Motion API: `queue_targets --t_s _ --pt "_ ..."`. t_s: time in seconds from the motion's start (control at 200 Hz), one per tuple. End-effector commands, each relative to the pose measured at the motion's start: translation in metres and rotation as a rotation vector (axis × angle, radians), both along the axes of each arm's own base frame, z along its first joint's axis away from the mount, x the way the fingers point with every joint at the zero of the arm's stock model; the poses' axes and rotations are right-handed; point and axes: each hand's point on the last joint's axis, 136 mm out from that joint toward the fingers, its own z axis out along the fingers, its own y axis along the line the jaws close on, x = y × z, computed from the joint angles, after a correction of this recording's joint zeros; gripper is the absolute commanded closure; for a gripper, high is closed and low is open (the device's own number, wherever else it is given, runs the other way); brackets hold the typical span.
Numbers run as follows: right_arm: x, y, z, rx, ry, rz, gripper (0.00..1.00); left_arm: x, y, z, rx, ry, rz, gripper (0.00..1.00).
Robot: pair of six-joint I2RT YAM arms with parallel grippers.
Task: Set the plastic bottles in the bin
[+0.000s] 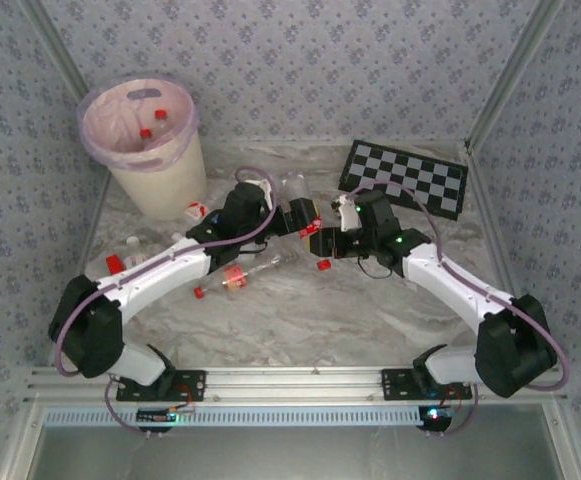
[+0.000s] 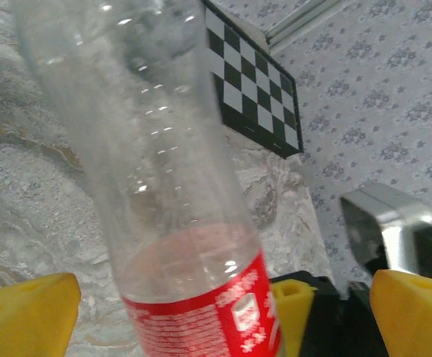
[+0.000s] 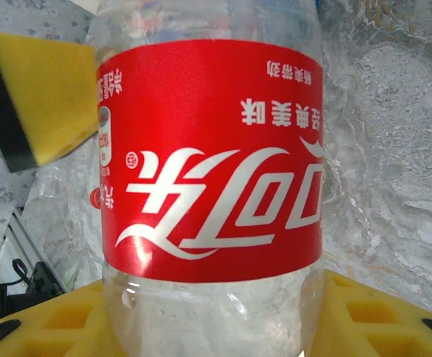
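Both arms stretch to mid-table. The left gripper gapes wide around the red-labelled bottle; the right gripper brackets it, grip unclear.

Soft, even overhead light fills the top view. The arms cast only faint, diffuse shadows on the table, and detail is slightly grainy. In the left wrist view the clear bottle sits too near the lens, blurred and flecked with white glints, while the checkerboard is sharper. In the right wrist view the red label is crisp.
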Motion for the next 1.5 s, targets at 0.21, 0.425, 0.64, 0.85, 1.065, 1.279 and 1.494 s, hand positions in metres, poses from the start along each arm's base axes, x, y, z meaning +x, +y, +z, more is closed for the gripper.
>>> queue_targets --t_s 0.21,0.425,0.64,0.85,1.065,1.279,1.494 --pt "-0.004 0.007 0.01 0.022 -0.053 0.0 0.56 0.009 -0.01 -0.011 0.01 0.009 0.021 0.12" --pt "-0.008 0.006 0.002 0.015 -0.038 -0.008 0.56 0.014 -0.016 -0.009 -0.025 -0.001 0.021 0.31" --pt "-0.008 0.008 0.006 0.022 -0.05 -0.002 0.56 0.014 -0.016 -0.013 -0.01 0.012 0.019 0.44" --pt "-0.009 0.008 0.01 0.025 -0.065 0.009 0.51 0.017 -0.016 -0.02 0.015 0.019 0.025 0.52" --pt "-0.008 0.005 0.016 0.007 -0.093 0.004 0.39 0.02 -0.017 -0.025 0.017 0.029 0.026 0.56" --pt "-0.009 -0.024 0.019 -0.09 -0.133 -0.045 0.18 0.032 -0.01 -0.002 0.016 -0.011 0.015 0.6" --pt "-0.003 -0.068 0.037 -0.115 -0.18 -0.154 0.13 0.05 0.016 0.044 0.063 -0.101 -0.018 0.61"
